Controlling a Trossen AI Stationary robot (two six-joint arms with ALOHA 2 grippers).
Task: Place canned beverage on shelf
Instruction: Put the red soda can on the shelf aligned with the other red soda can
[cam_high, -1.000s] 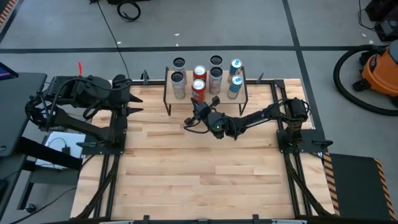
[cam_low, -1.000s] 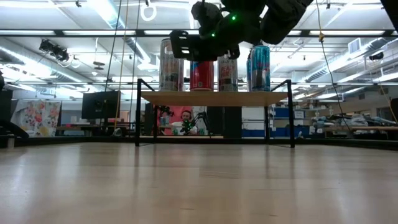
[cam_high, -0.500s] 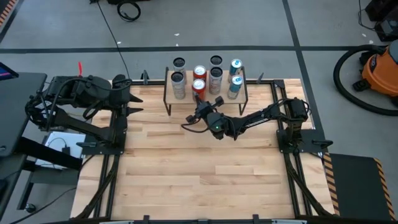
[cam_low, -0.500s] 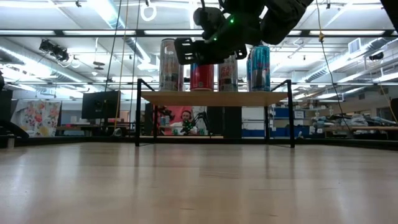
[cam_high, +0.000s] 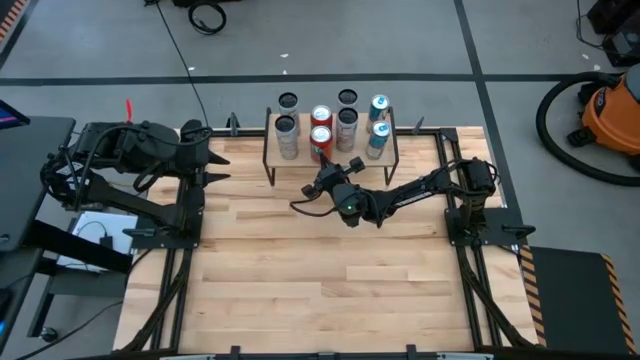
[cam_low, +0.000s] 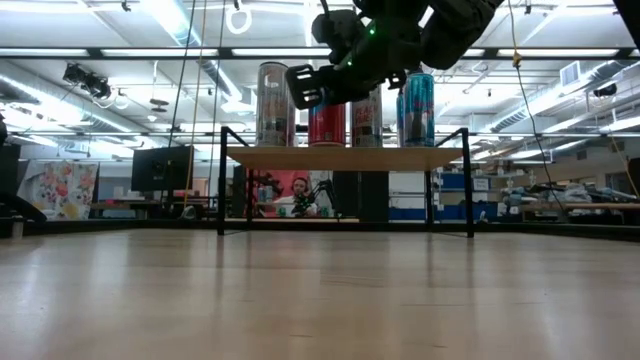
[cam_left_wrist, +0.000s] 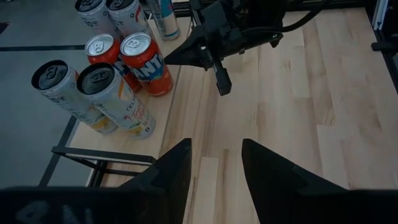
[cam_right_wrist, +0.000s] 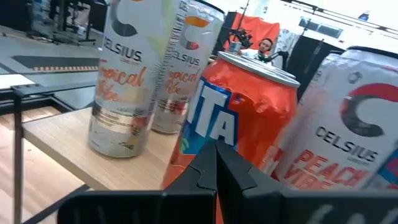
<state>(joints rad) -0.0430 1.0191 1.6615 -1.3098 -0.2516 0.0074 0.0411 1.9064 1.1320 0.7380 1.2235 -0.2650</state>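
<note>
The shelf (cam_high: 305, 157) stands at the table's far edge with several cans upright on its top board (cam_low: 345, 158): silver ones (cam_high: 287, 128), two orange ones (cam_high: 320, 138) and two blue ones (cam_high: 377, 135). My right gripper (cam_high: 322, 170) is shut and level at the shelf's near side. Its tips (cam_right_wrist: 215, 163) point at the nearer orange can (cam_right_wrist: 236, 118), which stands on its base between two silver cans. My left gripper (cam_left_wrist: 216, 165) is open over the table's left side, with nothing between its fingers. My right gripper comes level from the table's near side, its shut fingertips (cam_left_wrist: 173, 58) right at the wall of the nearer orange can (cam_left_wrist: 144, 62). I cannot tell whether they touch it. The can stands upright on the shelf.
Bare wooden tabletop (cam_high: 330, 270) spreads on the near side of the shelf. Black frame rails (cam_high: 175, 290) run along the table's left and right edges. An orange vacuum (cam_high: 610, 115) stands on the floor at the far right. A person (cam_low: 299, 192) shows behind the shelf.
My right gripper has turned at the wrist while staying at the shelf's near side, by the orange can. It has stayed shut. The nearer orange can has moved slightly to the right.
</note>
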